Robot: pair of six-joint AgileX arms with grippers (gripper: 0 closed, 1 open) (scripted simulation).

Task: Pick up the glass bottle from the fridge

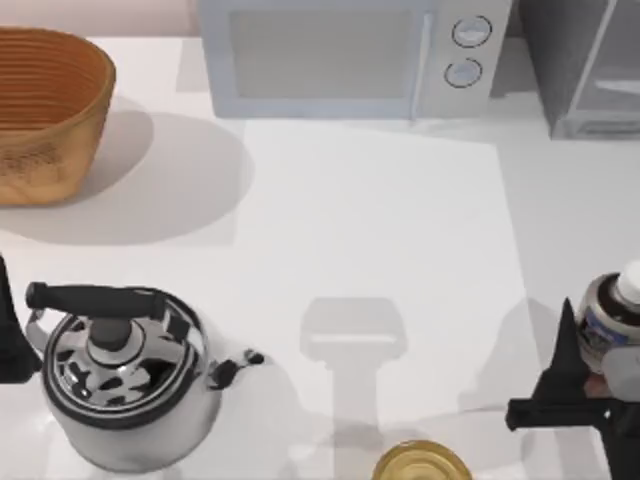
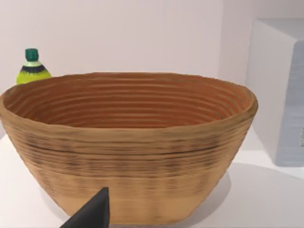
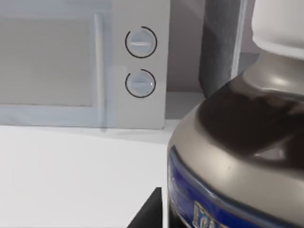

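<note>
The glass bottle (image 1: 612, 308), with a white cap, a greyish body and a blue label, is at the right edge of the top view, above the table. My right gripper (image 1: 600, 352) is shut on it, with one black finger (image 1: 567, 338) along its left side. In the right wrist view the glass bottle (image 3: 237, 156) is very close, and a dark fingertip (image 3: 148, 213) is beside it. The fridge (image 1: 585, 62), a dark grey cabinet with a pale door frame, stands at the back right, apart from the bottle. My left arm (image 1: 8, 340) is parked at the left edge.
A steel kettle (image 1: 120, 375) with a black handle stands front left. A woven basket (image 1: 45, 110) sits back left, and a green-capped yellow bottle (image 2: 32, 69) is behind it. The microwave (image 1: 340, 60) is at the back centre. An amber jar (image 1: 420, 465) is at the front edge.
</note>
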